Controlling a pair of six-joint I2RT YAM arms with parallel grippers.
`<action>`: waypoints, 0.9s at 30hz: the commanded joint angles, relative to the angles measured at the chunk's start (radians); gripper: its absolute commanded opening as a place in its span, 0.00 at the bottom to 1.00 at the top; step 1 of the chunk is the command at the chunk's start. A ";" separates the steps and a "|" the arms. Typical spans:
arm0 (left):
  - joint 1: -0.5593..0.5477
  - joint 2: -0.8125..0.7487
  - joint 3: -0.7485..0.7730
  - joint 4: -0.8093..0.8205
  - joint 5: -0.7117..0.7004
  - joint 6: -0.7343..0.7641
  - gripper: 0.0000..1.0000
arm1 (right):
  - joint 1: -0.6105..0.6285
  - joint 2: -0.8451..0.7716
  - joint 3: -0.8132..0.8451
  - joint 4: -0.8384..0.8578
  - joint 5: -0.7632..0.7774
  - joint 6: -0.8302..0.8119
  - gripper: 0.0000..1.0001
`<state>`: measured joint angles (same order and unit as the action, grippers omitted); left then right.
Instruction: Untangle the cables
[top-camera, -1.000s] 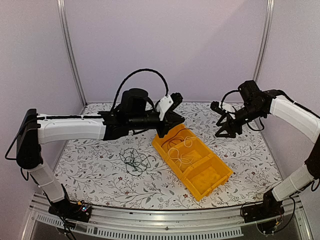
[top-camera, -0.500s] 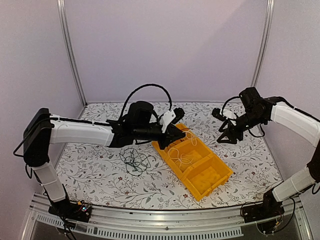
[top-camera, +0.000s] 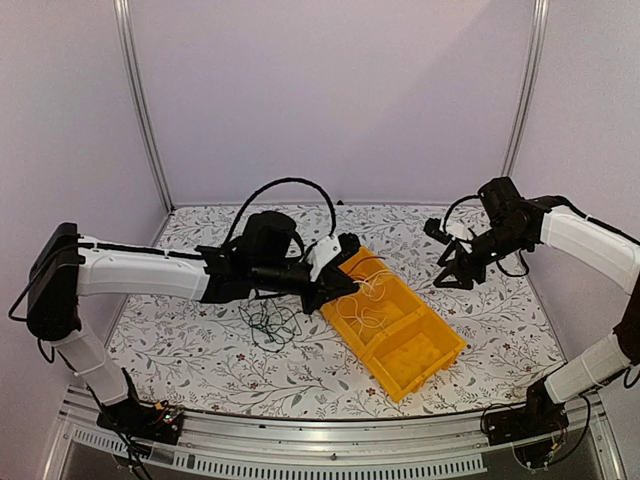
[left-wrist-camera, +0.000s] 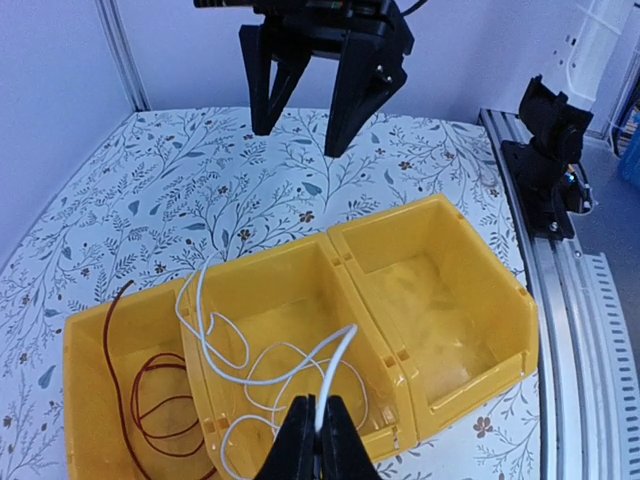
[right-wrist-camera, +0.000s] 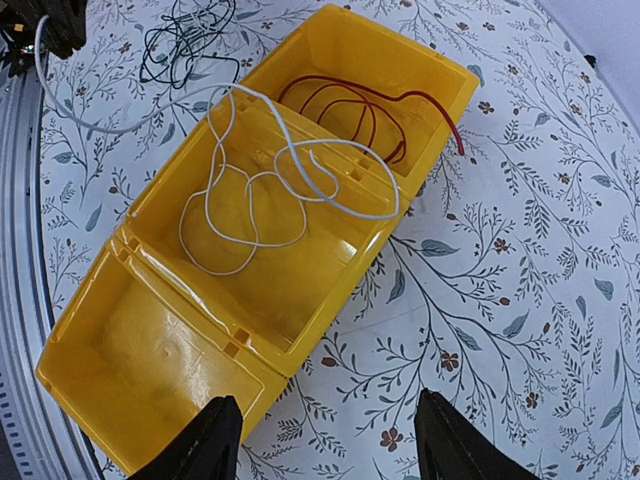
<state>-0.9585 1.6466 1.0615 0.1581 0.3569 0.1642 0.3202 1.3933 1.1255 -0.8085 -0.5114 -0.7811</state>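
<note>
White cable (left-wrist-camera: 335, 360) across yellow bin divider (left-wrist-camera: 212, 420)

The bin (top-camera: 420, 352) is bright yellow. Inside the bin are a white cable (right-wrist-camera: 262, 180) and a reddish-brown cable (right-wrist-camera: 370, 105). Left of the bin is a black cable (top-camera: 270, 322). The desk (top-camera: 180, 350) under the bin is white, printed with grey leaves and small brown flowers.
</note>
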 joint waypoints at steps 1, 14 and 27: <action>-0.014 0.089 0.001 -0.008 0.046 -0.021 0.00 | -0.004 0.029 0.037 0.002 -0.026 0.008 0.63; -0.048 -0.038 -0.157 -0.007 -0.009 -0.008 0.00 | -0.004 0.070 0.077 0.006 -0.057 0.035 0.63; -0.059 -0.122 -0.267 0.001 -0.006 0.011 0.00 | -0.004 0.117 0.132 -0.024 -0.063 0.038 0.63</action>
<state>-1.0035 1.5642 0.8059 0.1310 0.3805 0.1761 0.3199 1.4815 1.2125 -0.8261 -0.5552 -0.7555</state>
